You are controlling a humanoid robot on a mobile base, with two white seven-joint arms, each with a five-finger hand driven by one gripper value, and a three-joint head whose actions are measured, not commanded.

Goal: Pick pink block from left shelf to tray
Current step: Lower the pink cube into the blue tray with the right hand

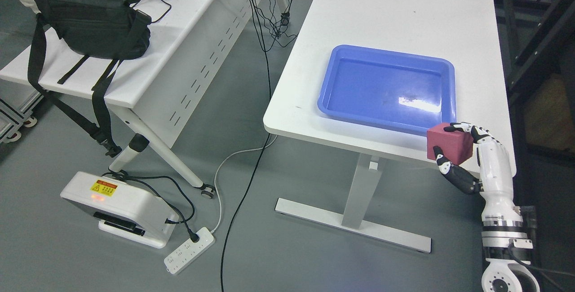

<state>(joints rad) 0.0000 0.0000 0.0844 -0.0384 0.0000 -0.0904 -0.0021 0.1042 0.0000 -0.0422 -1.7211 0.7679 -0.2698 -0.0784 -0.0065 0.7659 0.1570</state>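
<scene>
White desk (395,22) holds the blue tray (387,87); right robot hand (458,152) grips the pink block (450,143) just off the tray's near right corner, fingers partly hidden behind it, arm cut off at the bottom edge.

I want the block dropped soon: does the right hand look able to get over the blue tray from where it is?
Probably yes. The right hand, shut on the pink block, sits by the blue tray at its near right corner, with nothing between them.
</scene>
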